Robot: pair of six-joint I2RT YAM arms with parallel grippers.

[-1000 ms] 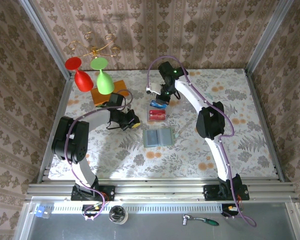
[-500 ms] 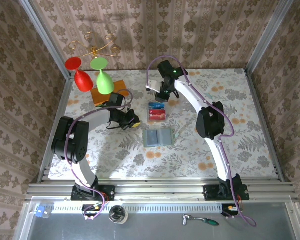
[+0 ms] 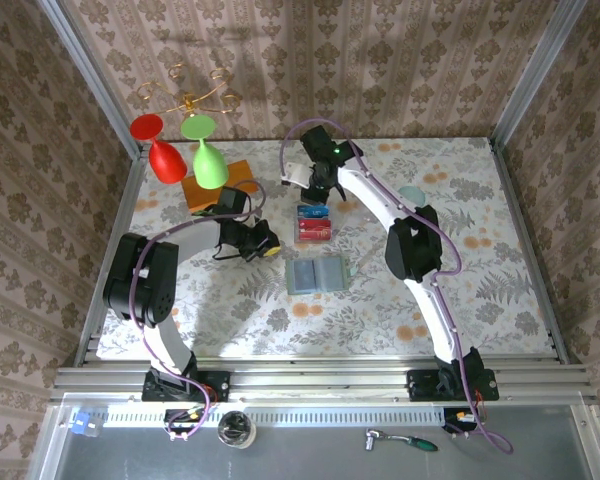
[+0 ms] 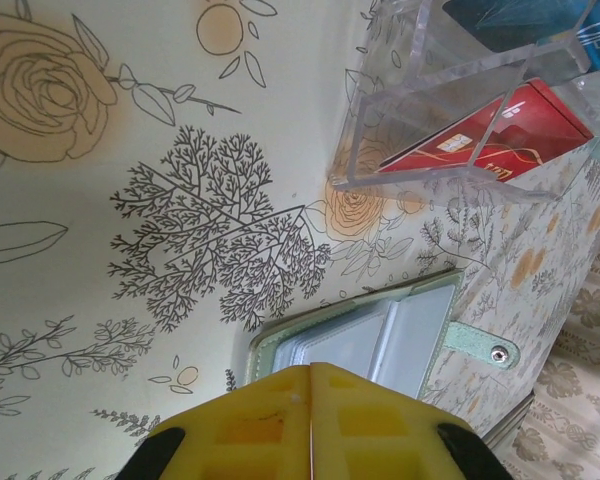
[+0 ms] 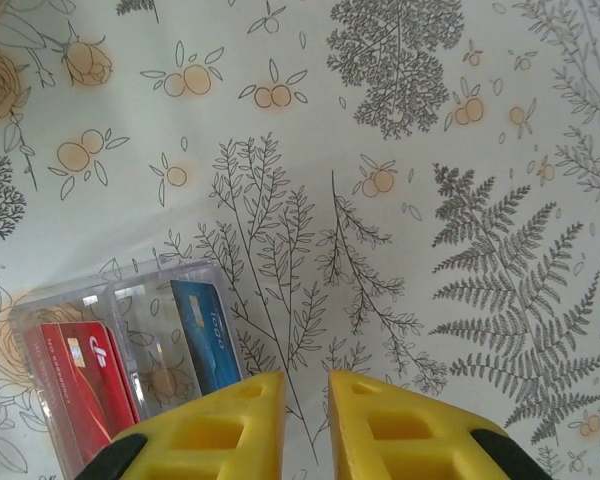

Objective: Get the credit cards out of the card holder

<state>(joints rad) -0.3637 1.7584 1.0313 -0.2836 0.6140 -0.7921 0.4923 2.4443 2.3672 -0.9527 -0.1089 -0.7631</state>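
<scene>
The pale green card holder (image 3: 316, 275) lies open and flat mid-table, with its snap tab (image 4: 480, 348) showing in the left wrist view, where the card holder (image 4: 380, 330) sits just ahead of the fingers. A red credit card (image 3: 314, 232) and a blue credit card (image 3: 311, 211) rest in a clear plastic tray (image 3: 330, 222) behind it. My left gripper (image 3: 266, 244) hangs left of the holder, shut and empty, its tips (image 4: 310, 372) pressed together. My right gripper (image 3: 318, 186) hovers just beyond the tray, open by a narrow gap (image 5: 307, 388), nothing between. The blue card (image 5: 200, 335) and red card (image 5: 75, 385) lie below it.
An orange wooden block (image 3: 220, 184) stands at the back left, with a red goblet (image 3: 160, 152) and a green goblet (image 3: 206, 158) by it. A translucent teal cup (image 3: 412, 193) sits right of the right arm. Metal frame rails edge the table.
My right gripper has let go of the blue card, which now lies in the clear tray, and has drawn back toward the far side. The left arm has stayed still.
</scene>
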